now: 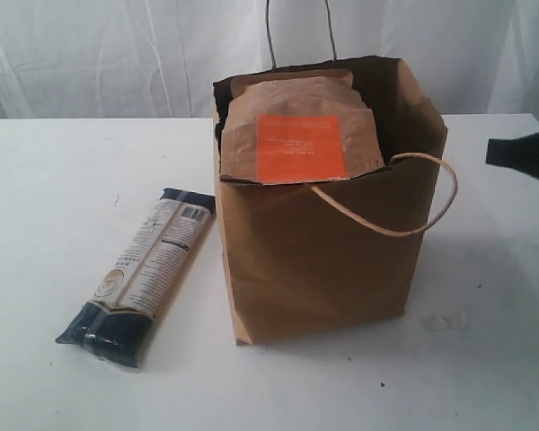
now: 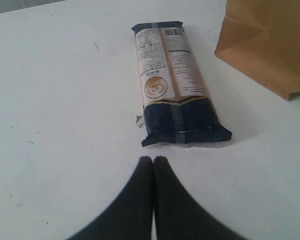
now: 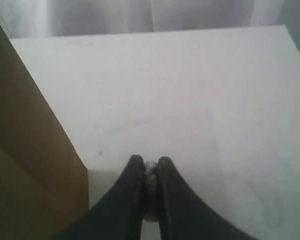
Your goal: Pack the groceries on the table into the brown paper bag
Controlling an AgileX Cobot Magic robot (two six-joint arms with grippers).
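Note:
The brown paper bag [image 1: 323,260] stands upright mid-table, its side also in the left wrist view [image 2: 270,45] and the right wrist view [image 3: 25,150]. The brown orange-labelled pouch [image 1: 296,135] sticks out of its open top. The dark-blue-and-beige pasta packet [image 1: 139,274] lies flat on the white table [image 1: 54,180] left of the bag. My left gripper [image 2: 153,159] is shut and empty, just short of the packet's dark end [image 2: 182,127]. My right gripper [image 3: 150,161] hovers right of the bag [image 1: 490,153], jaws nearly together; a whitish lump shows in the slit, held or beyond I cannot tell.
Small white scraps [image 1: 445,320] lie on the table by the bag's lower right corner. One twine handle [image 1: 413,202] droops over the bag's front, the other [image 1: 301,31] stands up behind. A white curtain hangs behind the table.

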